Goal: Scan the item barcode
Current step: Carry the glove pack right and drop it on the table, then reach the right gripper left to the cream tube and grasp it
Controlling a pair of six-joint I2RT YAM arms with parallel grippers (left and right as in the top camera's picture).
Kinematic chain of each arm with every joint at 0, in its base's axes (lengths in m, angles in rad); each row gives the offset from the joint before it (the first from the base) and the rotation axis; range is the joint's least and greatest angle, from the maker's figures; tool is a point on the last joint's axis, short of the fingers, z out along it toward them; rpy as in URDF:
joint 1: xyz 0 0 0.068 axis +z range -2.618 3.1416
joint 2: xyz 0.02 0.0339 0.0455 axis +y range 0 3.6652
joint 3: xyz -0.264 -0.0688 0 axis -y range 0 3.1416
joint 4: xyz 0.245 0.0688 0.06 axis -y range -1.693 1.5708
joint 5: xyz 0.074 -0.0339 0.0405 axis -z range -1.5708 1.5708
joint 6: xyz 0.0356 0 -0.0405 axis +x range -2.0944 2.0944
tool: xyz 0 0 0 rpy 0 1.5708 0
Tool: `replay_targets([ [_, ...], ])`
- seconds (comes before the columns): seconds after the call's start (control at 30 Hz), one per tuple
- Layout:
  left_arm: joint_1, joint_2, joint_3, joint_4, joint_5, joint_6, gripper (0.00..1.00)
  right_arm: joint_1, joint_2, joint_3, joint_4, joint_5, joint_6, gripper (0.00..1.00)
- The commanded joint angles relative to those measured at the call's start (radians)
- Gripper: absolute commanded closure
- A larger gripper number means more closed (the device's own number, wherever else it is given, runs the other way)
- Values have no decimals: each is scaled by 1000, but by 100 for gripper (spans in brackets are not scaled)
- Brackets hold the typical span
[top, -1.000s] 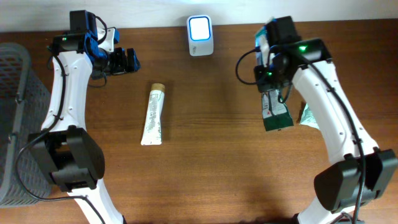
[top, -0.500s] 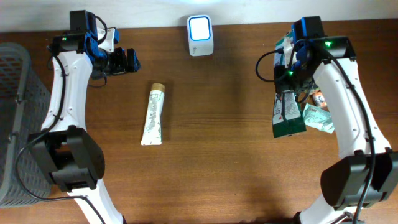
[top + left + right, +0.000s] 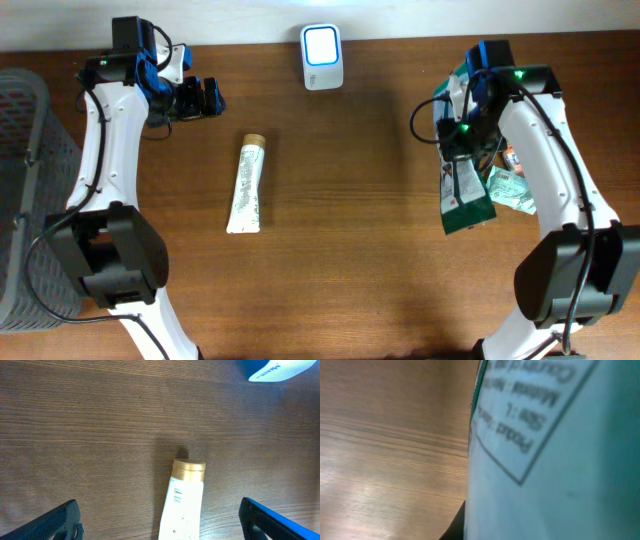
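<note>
My right gripper (image 3: 462, 150) is clamped tight on a green packet (image 3: 466, 200), which hangs lengthwise from the jaws over the right side of the table (image 3: 360, 260). In the right wrist view the packet's white printed label fills most of the frame, too close and blurred for me to read. The packet sits well to the right of the white scanner (image 3: 322, 44), which stands at the far edge near the middle. Just right of the packet's lower end lie a few crumpled wrappers (image 3: 512, 188).

My left gripper (image 3: 197, 98) hovers at the far left with its fingers (image 3: 55, 522) spread wide and nothing between them. A white tube (image 3: 247, 183) with a gold cap lies flat left of centre. A grey basket (image 3: 25, 150) is at the left edge.
</note>
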Motion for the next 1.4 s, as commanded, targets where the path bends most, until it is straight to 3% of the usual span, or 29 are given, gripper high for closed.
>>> replay_targets([
  [0.0,1,-15,9,-1,-3,5,1,-50,16,-68,32,-5,-35,96],
  [0.17,0,-15,9,-1,-3,5,1,-154,16,-132,114,-2,-56,96],
  [0.37,0,-15,9,-1,-3,5,1,-214,21,-148,202,-5,-264,96],
  [0.5,0,-15,9,-1,-3,5,1,-227,41,-148,209,-5,-302,92],
  [0.57,0,-15,9,-1,-3,5,1,-241,61,-148,204,-5,-277,71],
  [0.6,0,-15,9,-1,-3,5,1,-248,64,-149,202,-6,-259,66],
  [0.73,0,-15,9,-1,-3,5,1,-289,71,-147,206,-5,-208,14],
  [0.83,0,-15,9,-1,-3,5,1,-320,70,-126,203,-5,-181,0],
  [1.17,0,-15,9,-1,-3,5,1,-314,66,295,-99,-61,-61,2],
  [1.37,0,-15,9,-1,-3,5,1,-230,69,355,-131,-500,-29,2],
])
